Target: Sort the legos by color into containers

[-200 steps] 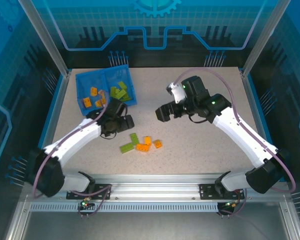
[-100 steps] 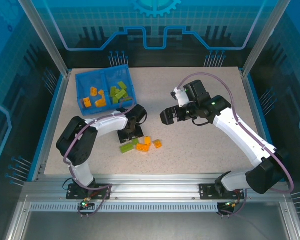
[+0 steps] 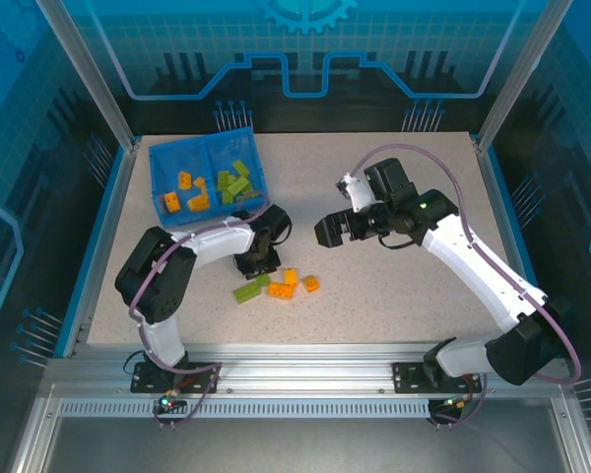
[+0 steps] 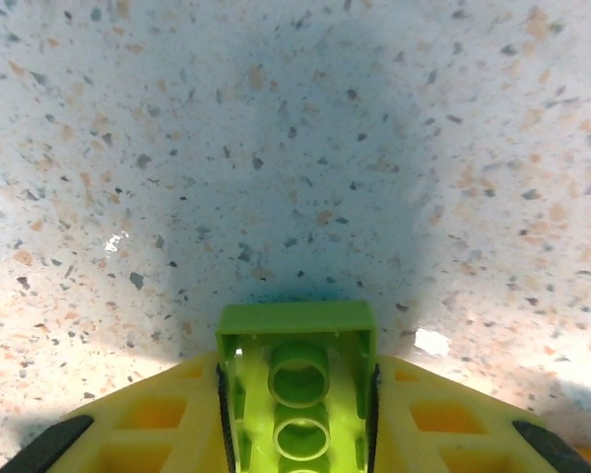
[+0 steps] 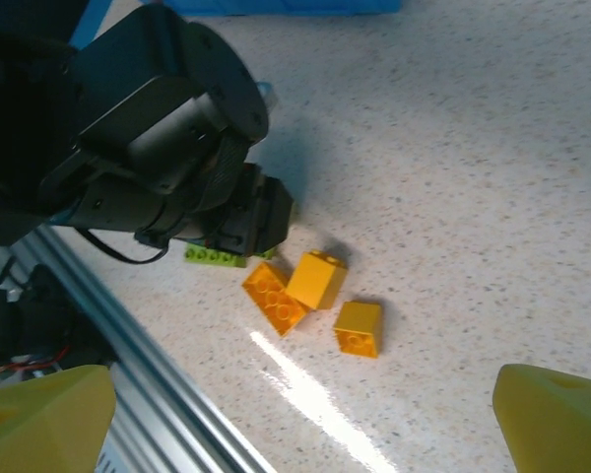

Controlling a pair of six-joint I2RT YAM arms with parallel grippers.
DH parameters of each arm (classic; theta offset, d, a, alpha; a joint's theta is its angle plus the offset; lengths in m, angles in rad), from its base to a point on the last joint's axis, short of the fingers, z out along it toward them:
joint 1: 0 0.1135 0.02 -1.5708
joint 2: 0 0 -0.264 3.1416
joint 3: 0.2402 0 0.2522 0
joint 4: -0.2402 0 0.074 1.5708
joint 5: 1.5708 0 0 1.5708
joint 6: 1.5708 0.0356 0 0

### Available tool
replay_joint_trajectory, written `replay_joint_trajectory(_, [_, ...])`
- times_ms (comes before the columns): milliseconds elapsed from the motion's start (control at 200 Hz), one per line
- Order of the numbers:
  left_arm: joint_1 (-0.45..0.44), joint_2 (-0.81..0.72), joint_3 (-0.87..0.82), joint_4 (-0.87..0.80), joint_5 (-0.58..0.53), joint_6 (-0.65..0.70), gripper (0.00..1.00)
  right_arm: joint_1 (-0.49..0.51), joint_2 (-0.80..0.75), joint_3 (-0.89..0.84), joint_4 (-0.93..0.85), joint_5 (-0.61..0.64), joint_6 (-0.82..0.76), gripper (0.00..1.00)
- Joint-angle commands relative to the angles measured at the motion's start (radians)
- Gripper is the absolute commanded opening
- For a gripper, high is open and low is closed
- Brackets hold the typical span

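- We cannot read any lettering on the legos. Even the studs closest to the left wrist camera are too blurred. The far wall bears a gear outline (image 3: 305,10) above angular blue line work.
- Our left hand (image 4: 295,370) is closed on a green lego (image 4: 295,330), pinched by its long sides between the yellow fingers (image 4: 158,424). We cannot tell whether it touches the speckled tabletop (image 4: 276,148).
- Our right hand (image 5: 295,424) is wide open and holds nothing. It is above the middle of the tabletop, to the right of the loose pile.
- The loose pile lies near the middle of the tabletop. It has three orange legos (image 5: 315,279), two touching and the third just beside them. Another green piece (image 3: 246,292) lies at the pile's left end, just beside the left hand.
- The blue tray (image 3: 160,187) sits at the far left. Orange bricks (image 3: 185,192) are in its left compartment and green bricks (image 3: 234,180) in its right.
- The black wrist (image 5: 158,148) of the left arm stands between the right wrist camera and the tray, and covers part of a green piece beneath it.
- An aluminium rail (image 3: 305,377) runs along the near edge.
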Motion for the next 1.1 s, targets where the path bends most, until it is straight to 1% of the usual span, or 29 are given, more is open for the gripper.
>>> replay_joint_trajectory(0, [0.009,-0.081,0.099,-0.075,-0.033,0.058,0.28,-0.004,-0.014,0.008,0.002,-0.088,0.002,1.00])
replay_joint_trajectory(85, [0.045,-0.114,0.168,-0.103,-0.083,0.099,0.28,-0.002,-0.030,0.009,0.014,-0.076,0.017,1.00])
replay_joint_trajectory(165, [0.097,-0.123,0.244,-0.122,-0.135,0.141,0.29,-0.002,-0.047,0.007,0.018,-0.059,0.025,1.00])
replay_joint_trajectory(305, [0.206,-0.067,0.403,-0.118,-0.192,0.214,0.31,-0.003,-0.072,-0.008,0.012,-0.035,0.034,1.00])
replay_joint_trajectory(450, [0.295,0.064,0.577,-0.101,-0.264,0.274,0.32,-0.003,-0.109,-0.028,0.011,-0.015,0.046,1.00])
replay_joint_trajectory(640, [0.371,0.321,0.900,-0.156,-0.257,0.335,0.32,-0.002,-0.152,-0.033,-0.020,0.016,0.045,1.00])
replay_joint_trajectory(750, [0.405,0.451,1.074,-0.175,-0.261,0.357,0.34,-0.003,-0.179,-0.038,-0.033,0.023,0.053,1.00])
replay_joint_trajectory(825, [0.423,0.523,1.162,-0.173,-0.248,0.371,0.38,-0.003,-0.202,-0.044,-0.039,0.031,0.059,1.00])
replay_joint_trajectory(915, [0.435,0.569,1.229,-0.147,-0.179,0.401,0.47,-0.003,-0.228,-0.056,-0.039,0.044,0.065,1.00])
replay_joint_trajectory(1010, [0.434,0.564,1.245,-0.119,-0.119,0.432,0.60,-0.003,-0.246,-0.065,-0.039,0.057,0.066,1.00])
replay_joint_trajectory(1090, [0.434,0.529,1.234,-0.117,-0.097,0.431,0.63,-0.002,-0.250,-0.070,-0.033,0.058,0.070,1.00])
